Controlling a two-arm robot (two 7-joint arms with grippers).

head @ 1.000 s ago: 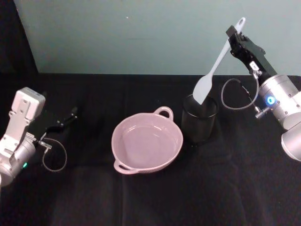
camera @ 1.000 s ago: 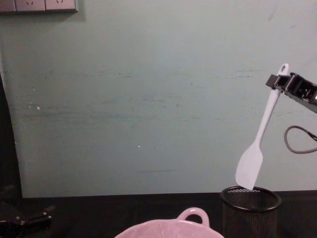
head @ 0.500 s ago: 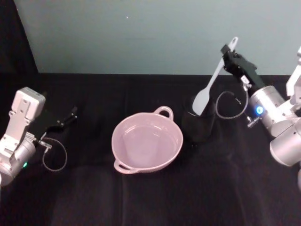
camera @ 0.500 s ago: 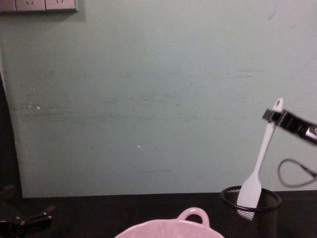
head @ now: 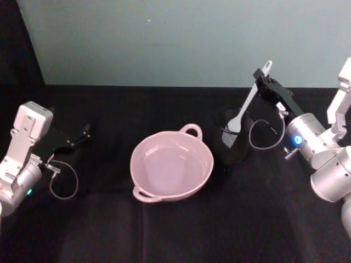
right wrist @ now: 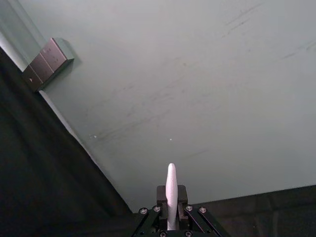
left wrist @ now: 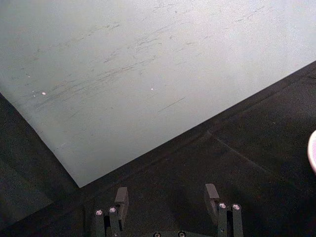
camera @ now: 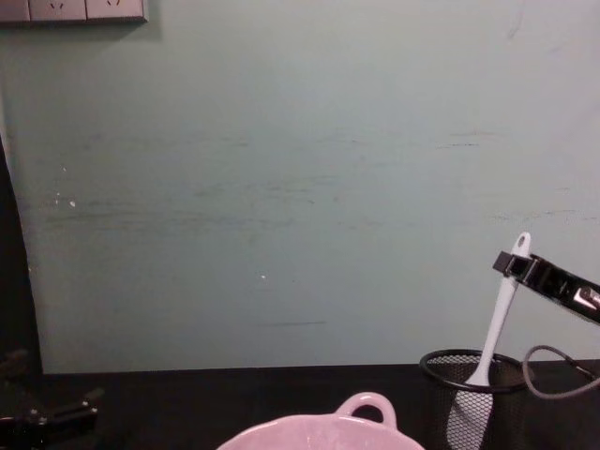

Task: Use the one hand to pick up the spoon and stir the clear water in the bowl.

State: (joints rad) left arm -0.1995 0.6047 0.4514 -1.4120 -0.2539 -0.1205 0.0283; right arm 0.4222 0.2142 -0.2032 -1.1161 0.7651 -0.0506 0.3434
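1. While its blade sits down inside the black wire-mesh cup, the long slim white plastic spoon leans with its handle rising up and toward the right, its holed end poking out above the fingers that hold it.
2. The black boxy right gripper, on a thick silver wrist with a blue light, is clamped on the spoon's handle just under the hole; in the chest view the gripper comes in from the right edge and the spoon drops from it into the cup.
3. In the right wrist view the spoon's white handle end stands up between the closed fingers.
4. The wide pale pink bowl with a small loop handle on its rim sits on the black tablecloth just left of the cup, holding clear water.
5. The left gripper rests at the table's left side, well apart from the bowl; the left wrist view shows its fingers spread apart with nothing between them.
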